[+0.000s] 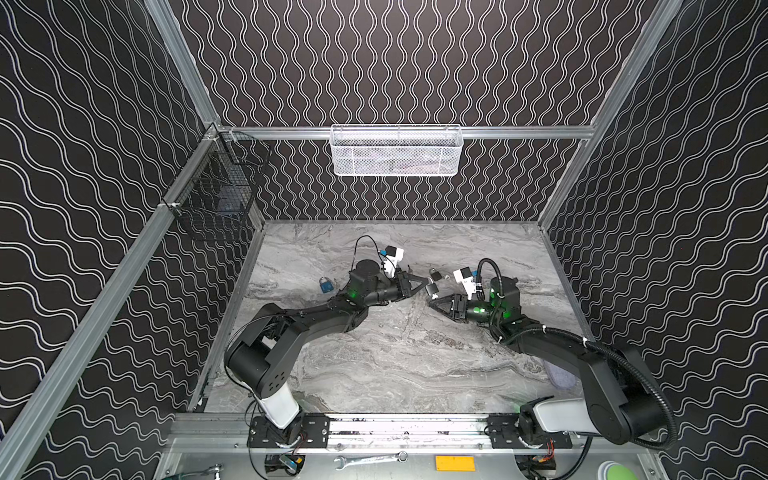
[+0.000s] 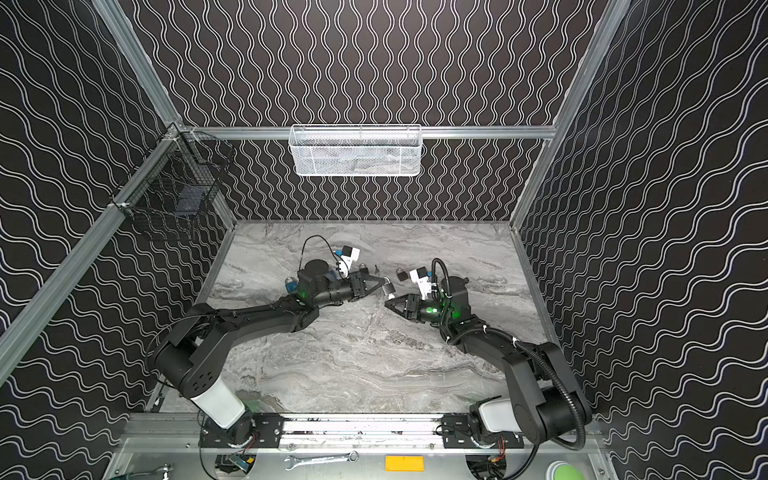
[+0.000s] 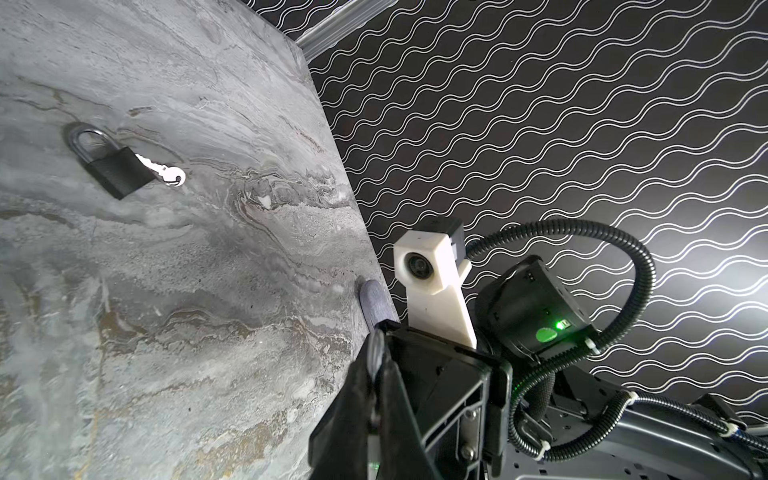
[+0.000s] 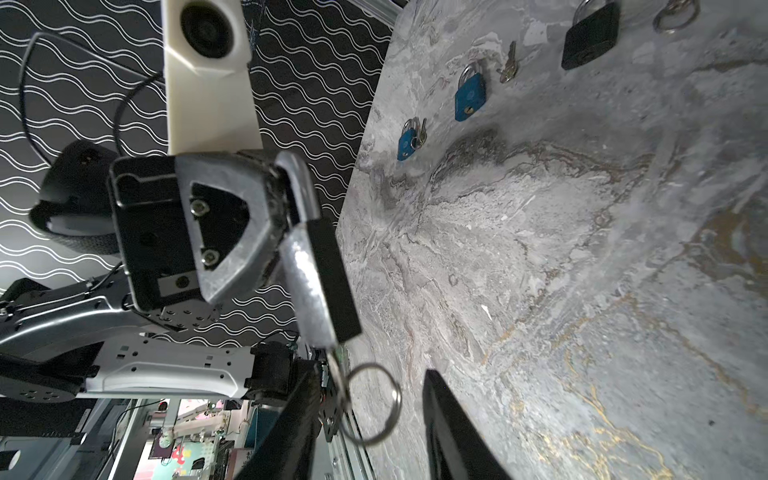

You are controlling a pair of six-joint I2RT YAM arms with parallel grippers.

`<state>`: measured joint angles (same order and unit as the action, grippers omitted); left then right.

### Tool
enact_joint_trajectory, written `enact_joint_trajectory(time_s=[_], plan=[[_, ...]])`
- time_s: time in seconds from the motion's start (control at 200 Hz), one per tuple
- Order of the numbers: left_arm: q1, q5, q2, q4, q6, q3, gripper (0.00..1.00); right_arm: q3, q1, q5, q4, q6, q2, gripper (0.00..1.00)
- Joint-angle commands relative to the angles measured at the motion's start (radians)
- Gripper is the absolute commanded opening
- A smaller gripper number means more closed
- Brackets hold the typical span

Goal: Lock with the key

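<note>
- While the left pincer is squeezed tight on the metal loop of the black lock, the lock hangs in the air over the middle of the surface, between the two arms.
- The key is stuck in the hole at the bottom end of the lock. Its ring dangles from it.
- The right pincer reaches in from the right. Its two fingers are partly apart, one on each side of the ring, and they pinch nothing.
- I think the step in hand is turning the key. The key is in, but no pincer has hold of it.
- I cannot tell if the loop is pushed all the way into the lock.
- For the next move, the right pincer should close on the flat head of the key. It should not grab the loose ring, which would only swing.
- Then it should twist gently, and the left pincer must hold the lock steady so it does not spin too.
- A blue lock and other locks lie on the far part of the surface, well apart from this one. They need no touching.
</note>
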<state>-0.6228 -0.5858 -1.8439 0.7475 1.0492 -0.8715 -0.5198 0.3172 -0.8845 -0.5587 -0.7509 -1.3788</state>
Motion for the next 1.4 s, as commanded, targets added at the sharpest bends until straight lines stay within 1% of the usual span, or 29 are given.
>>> enact_joint_trajectory(time_s=[0.0, 0.145, 0.31, 0.49, 0.591, 0.661, 0.716, 0.801, 0.931, 1.166, 1.261, 1.396], plan=[[0.001, -0.014, -0.005, 0.081, 0.028, -0.001, 0.0, 0.006, -0.008, 0.025, -0.077, -0.023, 0.007, 0.43], [0.0, -0.016, -0.01, 0.078, 0.029, 0.0, 0.0, 0.017, -0.018, 0.016, -0.149, -0.057, 0.011, 0.41], [0.0, -0.014, -0.015, 0.081, 0.033, 0.003, 0.0, 0.011, -0.021, 0.011, -0.166, -0.066, 0.013, 0.39], [0.0, -0.014, -0.02, 0.091, 0.041, 0.002, 0.0, 0.013, -0.021, 0.0, -0.203, -0.088, -0.009, 0.31], [0.0, -0.016, -0.023, 0.095, 0.044, 0.003, 0.0, 0.018, -0.02, -0.003, -0.215, -0.094, -0.014, 0.25], [0.001, -0.019, -0.029, 0.101, 0.05, 0.001, 0.0, 0.022, -0.02, -0.005, -0.226, -0.1, -0.014, 0.22], [-0.001, -0.019, -0.031, 0.102, 0.051, 0.003, 0.0, 0.023, -0.02, -0.003, -0.233, -0.102, -0.014, 0.15], [0.0, -0.018, -0.037, 0.104, 0.055, 0.003, 0.0, 0.024, -0.02, -0.004, -0.236, -0.105, -0.012, 0.07], [-0.002, -0.01, -0.042, 0.119, 0.073, 0.009, 0.0, 0.028, -0.021, -0.006, -0.235, -0.101, -0.012, 0.0], [-0.001, 0.011, -0.063, 0.179, 0.124, 0.017, 0.0, 0.043, -0.02, -0.002, -0.238, -0.103, -0.007, 0.0], [0.0, 0.035, -0.066, 0.204, 0.143, 0.034, 0.0, 0.041, -0.02, 0.009, -0.201, -0.088, -0.006, 0.0], [0.004, 0.09, -0.035, 0.206, 0.148, 0.066, 0.0, 0.043, -0.021, 0.01, -0.165, -0.073, -0.005, 0.0]])
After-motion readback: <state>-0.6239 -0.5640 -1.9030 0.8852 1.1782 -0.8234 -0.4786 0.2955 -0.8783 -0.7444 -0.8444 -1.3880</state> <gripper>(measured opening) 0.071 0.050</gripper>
